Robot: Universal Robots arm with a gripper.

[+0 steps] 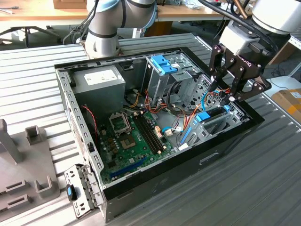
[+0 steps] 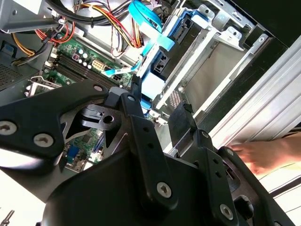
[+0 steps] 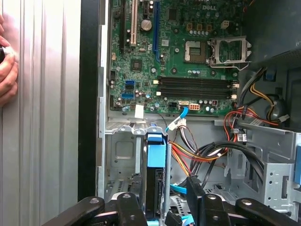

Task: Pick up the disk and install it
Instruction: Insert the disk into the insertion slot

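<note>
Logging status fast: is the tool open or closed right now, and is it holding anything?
Tool: open, holding nothing; its fingers stand apart either side of the disk, which sits upright in the bay.

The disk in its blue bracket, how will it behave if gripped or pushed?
The disk looks like a rigid flat slab: probably stiff and heavy for its size. Its light-blue bracket looks plastic, so it may flex or slip under a squeeze. Standing on edge in the metal bay, it might tilt if pushed sideways.
</note>
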